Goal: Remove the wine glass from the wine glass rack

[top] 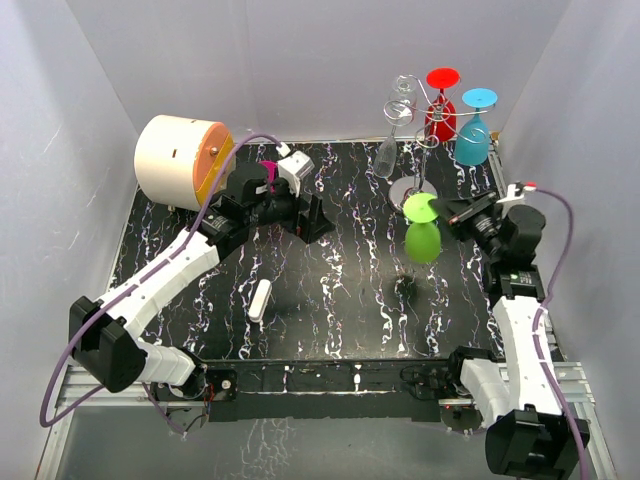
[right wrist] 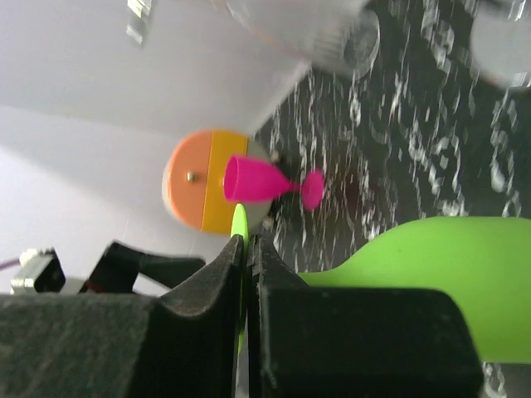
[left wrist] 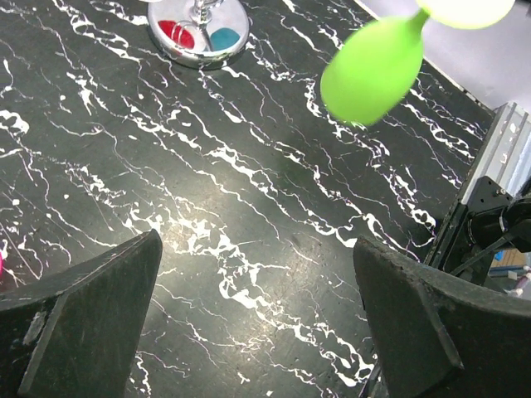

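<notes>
The silver wire wine glass rack (top: 420, 105) stands at the back right on its round shiny base (left wrist: 199, 31). A red glass (top: 440, 115), a blue glass (top: 474, 138) and a clear glass (top: 388, 155) hang from its arms. My right gripper (top: 448, 212) is shut on the flat foot (right wrist: 240, 225) of a green wine glass (top: 423, 238). It holds the glass bowl-down in the air, in front of the rack and apart from it. The green bowl also shows in the left wrist view (left wrist: 373, 70). My left gripper (left wrist: 257, 253) is open and empty over the table's middle.
A cream drum with an orange face (top: 182, 160) lies at the back left. A pink glass (right wrist: 261, 182) sits beside it, near my left arm. A small white object (top: 260, 300) lies on the black marbled table (top: 340, 290). White walls enclose the table.
</notes>
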`<action>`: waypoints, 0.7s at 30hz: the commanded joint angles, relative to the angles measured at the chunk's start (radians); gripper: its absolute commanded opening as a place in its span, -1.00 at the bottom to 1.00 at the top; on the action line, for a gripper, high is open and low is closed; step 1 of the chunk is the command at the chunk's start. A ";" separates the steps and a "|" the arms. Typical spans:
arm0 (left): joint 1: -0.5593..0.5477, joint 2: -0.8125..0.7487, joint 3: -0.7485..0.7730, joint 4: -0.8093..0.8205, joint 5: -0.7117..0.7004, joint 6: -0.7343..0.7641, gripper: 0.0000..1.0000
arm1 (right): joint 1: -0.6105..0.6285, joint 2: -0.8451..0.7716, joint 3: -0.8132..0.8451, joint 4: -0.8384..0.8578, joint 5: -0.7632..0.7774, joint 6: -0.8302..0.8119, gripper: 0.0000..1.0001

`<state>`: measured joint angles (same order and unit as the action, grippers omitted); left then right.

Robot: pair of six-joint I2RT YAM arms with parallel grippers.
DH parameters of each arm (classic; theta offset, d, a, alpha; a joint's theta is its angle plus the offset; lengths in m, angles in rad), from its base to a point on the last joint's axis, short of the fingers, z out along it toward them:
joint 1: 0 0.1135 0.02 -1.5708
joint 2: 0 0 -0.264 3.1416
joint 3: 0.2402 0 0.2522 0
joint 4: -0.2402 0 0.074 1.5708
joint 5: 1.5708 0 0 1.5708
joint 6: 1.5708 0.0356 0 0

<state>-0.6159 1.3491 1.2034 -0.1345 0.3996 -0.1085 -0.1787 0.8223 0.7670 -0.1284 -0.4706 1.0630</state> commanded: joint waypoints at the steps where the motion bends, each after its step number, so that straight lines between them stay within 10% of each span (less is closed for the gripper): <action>1: -0.004 0.002 -0.025 0.016 -0.034 -0.021 0.97 | 0.077 0.006 -0.087 0.208 -0.147 0.119 -1.00; 21: 0.030 -0.477 -0.454 0.537 -0.012 -1.024 0.97 | 0.442 0.264 0.009 0.945 -0.106 0.677 -1.00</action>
<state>-0.5945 0.8776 0.8032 0.2096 0.3725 -0.8562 0.2298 1.0679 0.6788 0.5228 -0.5896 1.5745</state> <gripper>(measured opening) 0.986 0.021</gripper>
